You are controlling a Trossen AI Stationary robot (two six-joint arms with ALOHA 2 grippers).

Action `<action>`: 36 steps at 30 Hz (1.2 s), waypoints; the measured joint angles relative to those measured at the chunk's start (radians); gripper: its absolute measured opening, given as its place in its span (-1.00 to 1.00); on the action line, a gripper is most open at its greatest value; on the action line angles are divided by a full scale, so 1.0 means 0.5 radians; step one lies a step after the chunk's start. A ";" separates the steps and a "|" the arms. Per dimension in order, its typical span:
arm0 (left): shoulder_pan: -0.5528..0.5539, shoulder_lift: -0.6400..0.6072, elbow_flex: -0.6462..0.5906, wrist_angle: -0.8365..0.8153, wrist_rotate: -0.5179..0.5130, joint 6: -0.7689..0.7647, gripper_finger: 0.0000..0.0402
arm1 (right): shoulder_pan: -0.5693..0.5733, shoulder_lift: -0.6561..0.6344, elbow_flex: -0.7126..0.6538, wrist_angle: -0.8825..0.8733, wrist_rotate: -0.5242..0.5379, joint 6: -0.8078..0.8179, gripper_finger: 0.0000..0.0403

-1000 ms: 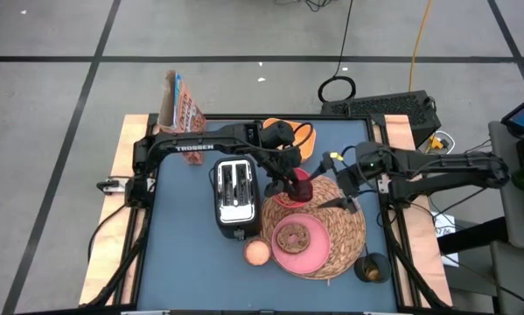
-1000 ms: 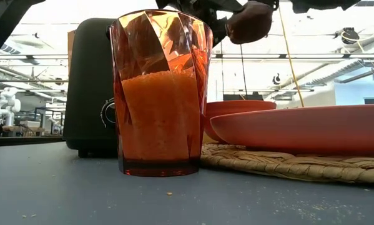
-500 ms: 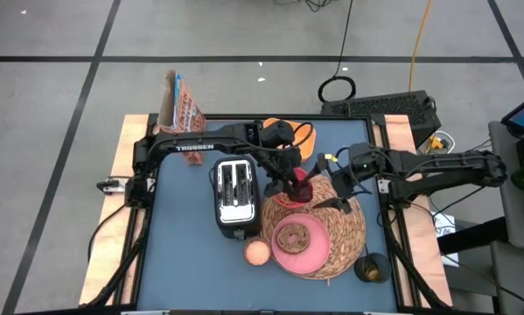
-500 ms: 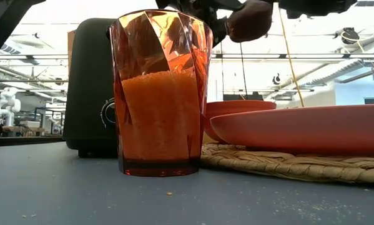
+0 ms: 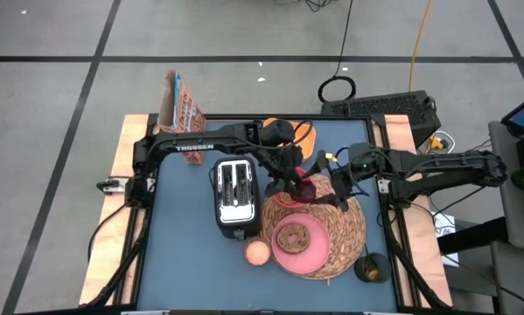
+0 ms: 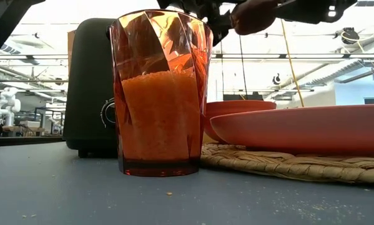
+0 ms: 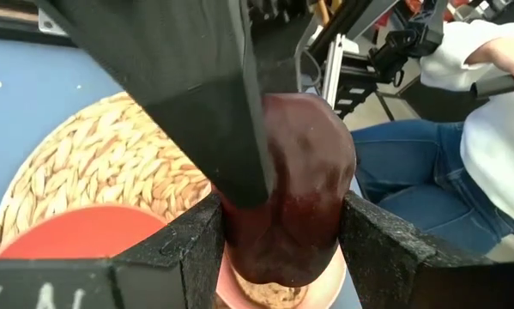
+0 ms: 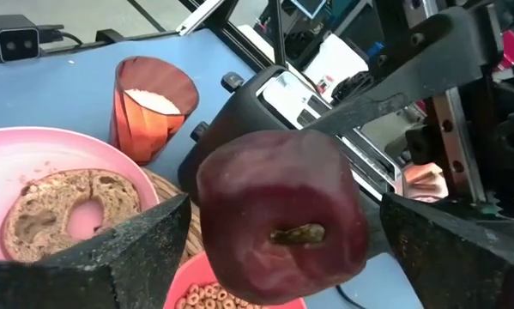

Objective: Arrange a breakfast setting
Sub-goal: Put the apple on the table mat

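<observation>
My left gripper point(image 5: 295, 182) is shut on the small dark-red fruit point(image 8: 278, 215) above the pink bowl point(image 8: 201, 287), which holds cereal rings and stands on the far part of the round straw placemat point(image 5: 336, 232). My right gripper point(image 5: 336, 191) is open. Its fingers point(image 8: 145, 249) stand on either side of the fruit, with a gap showing. The brown ring-shaped bread point(image 5: 292, 236) lies on the flat pink plate point(image 5: 307, 256) on the placemat's near left part. My left gripper pinches the fruit's two opposite sides point(image 7: 329, 215) between its two fingers point(image 7: 196, 249). The fruit is lifted clear, above the bowl, with its stem end point(image 8: 295, 233) turned toward the right gripper.
A black toaster point(image 5: 235, 197) stands left of the placemat, with an orange cup of grains point(image 5: 257, 252) by its near end. A cereal box point(image 5: 181, 103) and an orange object point(image 5: 295, 131) are at the far side. A dark object point(image 5: 371, 267) sits near right. A seated person point(image 7: 497, 129) is beyond the table.
My right gripper has moved toward the table's left and a little toward the far edge, up to the fruit, and its open fingers now stand on either side of it. My left gripper has kept the fruit above the bowl.
</observation>
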 joint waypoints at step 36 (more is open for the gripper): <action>0.004 -0.001 0.000 -0.005 -0.069 -0.145 0.28 | 0.002 -0.001 -0.001 -0.028 0.006 0.132 0.19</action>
